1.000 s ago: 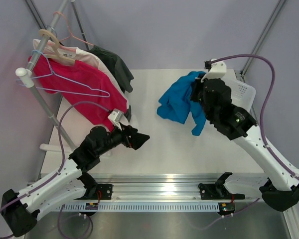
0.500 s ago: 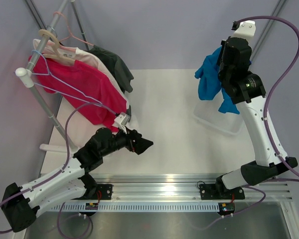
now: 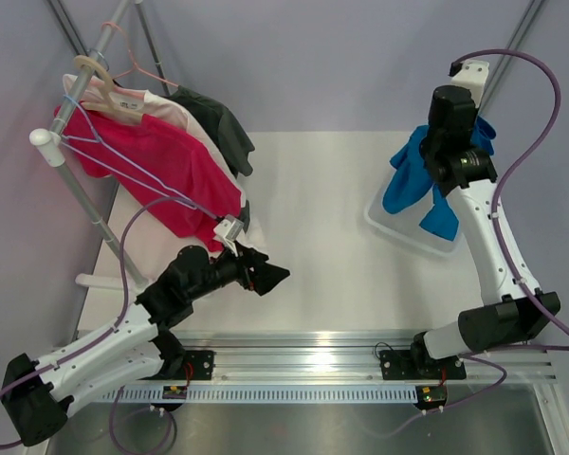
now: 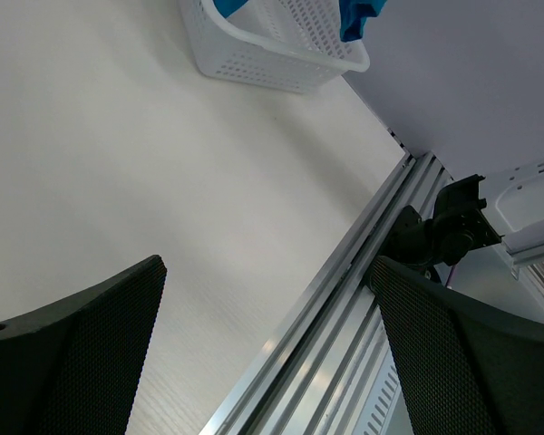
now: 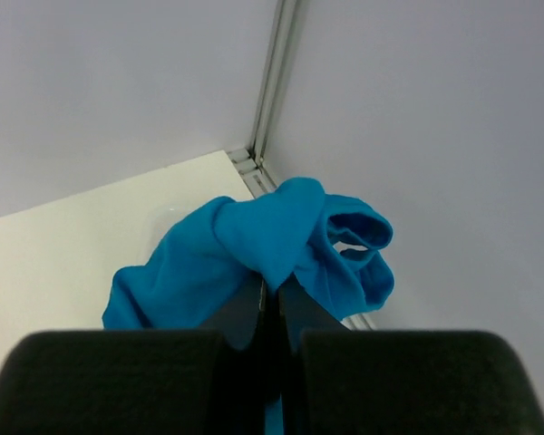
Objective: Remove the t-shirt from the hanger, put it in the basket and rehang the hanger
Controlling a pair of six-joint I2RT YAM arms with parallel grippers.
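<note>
The bright blue t-shirt [image 3: 412,182] hangs crumpled from my right gripper [image 3: 440,142], which is shut on a fold of it [image 5: 254,240] above the white basket [image 3: 398,229] at the right of the table. The shirt's lower end dips into the basket [image 4: 358,18]. The pale-blue wire hanger [image 3: 137,169] hangs bare on the rack at the far left, in front of the magenta-pink shirt [image 3: 161,171]. My left gripper [image 3: 273,276] is open and empty, low over the table's front left [image 4: 265,272].
The clothes rack [image 3: 62,123] at the far left also carries a beige wooden hanger [image 3: 109,95], a pink wire hanger [image 3: 142,66] and a dark grey-green shirt [image 3: 218,128]. The metal rail [image 3: 303,355] runs along the near edge.
My right arm has carried the blue t-shirt from mid-table up and to the right, then lowered it over the basket. My left gripper barely moved and stayed open.
</note>
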